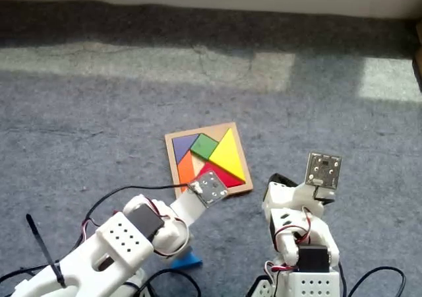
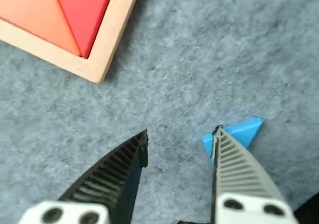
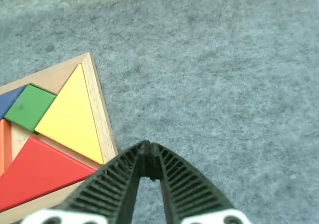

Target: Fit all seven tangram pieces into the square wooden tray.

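Observation:
The square wooden tray [image 1: 241, 157] lies mid-table and holds a yellow triangle [image 1: 228, 154], a green square [image 1: 204, 145], a purple piece [image 1: 179, 146], an orange piece [image 1: 185, 168] and a red triangle [image 1: 221, 175]. A small blue triangle [image 2: 245, 130] lies on the carpet off the tray's near corner [image 2: 98, 64]. My left gripper [image 2: 180, 137] hangs open just over the carpet, one fingertip [image 2: 218, 133] touching the blue triangle's edge. My right gripper [image 3: 150, 148] is shut on nothing, beside the tray's rim [image 3: 97, 104] near the yellow triangle [image 3: 74, 118].
Grey carpet covers the whole surface. The left arm [image 1: 148, 228] leans over the blue triangle [image 1: 187, 260], and its wrist overhangs the tray's near edge. The right arm [image 1: 300, 234] stands to the tray's right. Black cables trail at the front edge.

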